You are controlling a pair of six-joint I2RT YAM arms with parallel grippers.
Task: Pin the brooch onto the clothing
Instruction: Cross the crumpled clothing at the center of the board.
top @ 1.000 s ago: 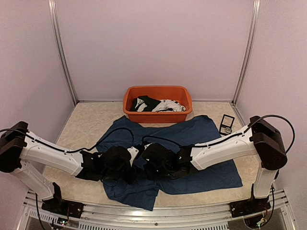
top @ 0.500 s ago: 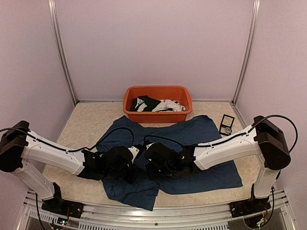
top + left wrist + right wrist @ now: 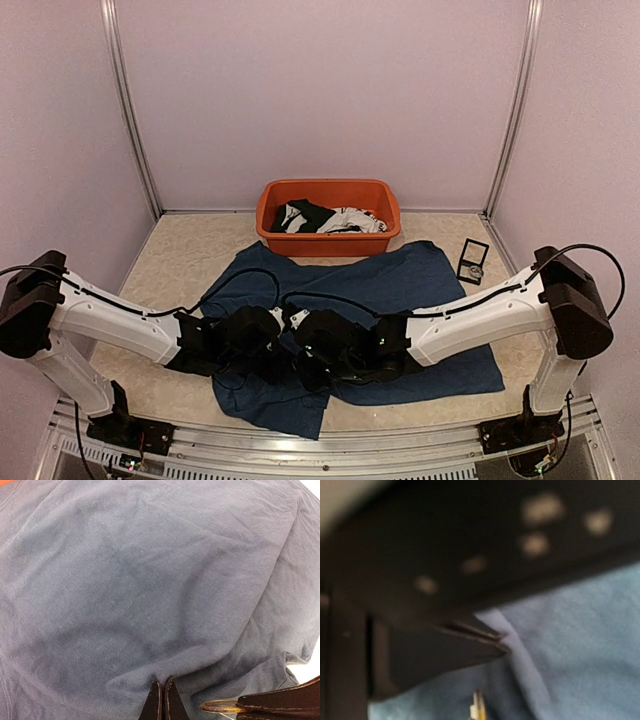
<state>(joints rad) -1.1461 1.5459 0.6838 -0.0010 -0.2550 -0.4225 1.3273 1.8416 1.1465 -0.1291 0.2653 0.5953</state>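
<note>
The navy T-shirt (image 3: 400, 290) lies spread on the table. My left gripper (image 3: 277, 345) is shut, pinching a raised fold of the shirt (image 3: 165, 672). My right gripper (image 3: 300, 362) is right beside it, tip to tip. In the left wrist view its dark fingers (image 3: 280, 703) come in from the lower right, shut on a small gold brooch (image 3: 220, 706) that sits just right of the pinched fold. In the blurred right wrist view the brooch (image 3: 477, 711) shows at the bottom edge, below the left gripper's fingertips (image 3: 495, 645) on the fold.
An orange tub (image 3: 328, 238) with black and white garments stands at the back centre. A small black-framed card (image 3: 472, 260) lies on the table at the right, past the shirt. Both forearms lie low over the shirt's near half.
My right gripper has moved left and nearer, closing up to the left gripper. The left gripper has kept its pinch on the fold and barely moved.
</note>
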